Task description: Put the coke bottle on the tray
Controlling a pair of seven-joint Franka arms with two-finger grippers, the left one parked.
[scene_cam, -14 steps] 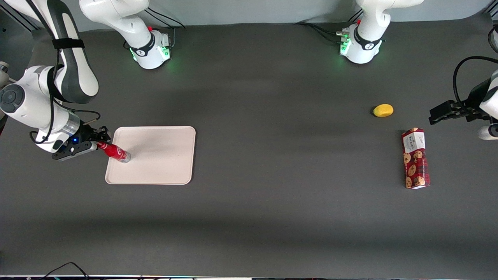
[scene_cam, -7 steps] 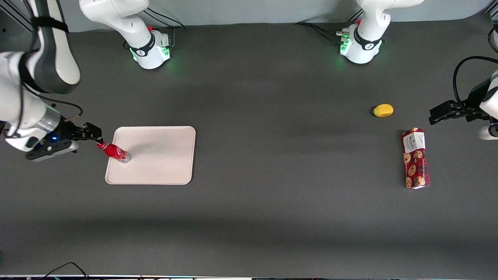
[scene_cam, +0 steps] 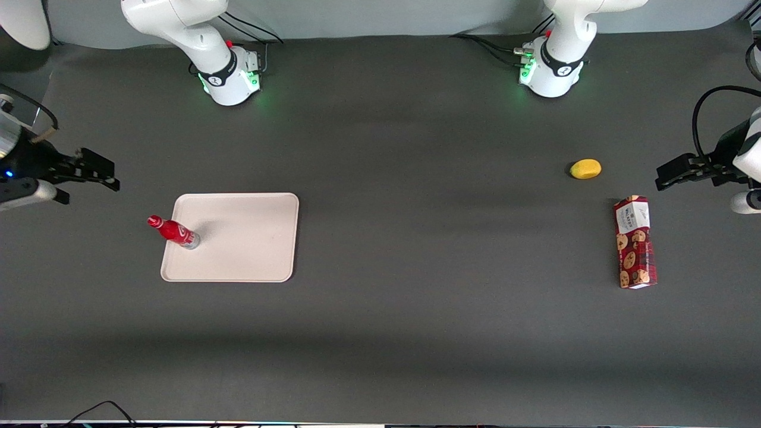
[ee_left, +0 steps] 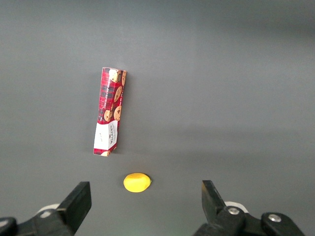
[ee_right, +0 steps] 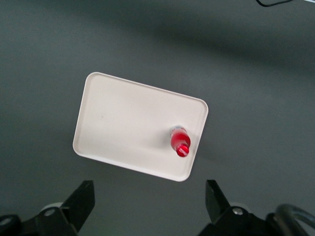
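Coke bottle (scene_cam: 173, 231) stands upright on the cream tray (scene_cam: 250, 238), near its rim toward the working arm's end, so the gripper (scene_cam: 98, 175) hangs well apart, jaws spread and empty.

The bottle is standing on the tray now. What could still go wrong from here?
1. The bottle stands upright close to the tray rim at the working arm's end; a bump could tip this slim shape off onto the table.
2. The open gripper is high, clear of the bottle; a low return path could knock it.
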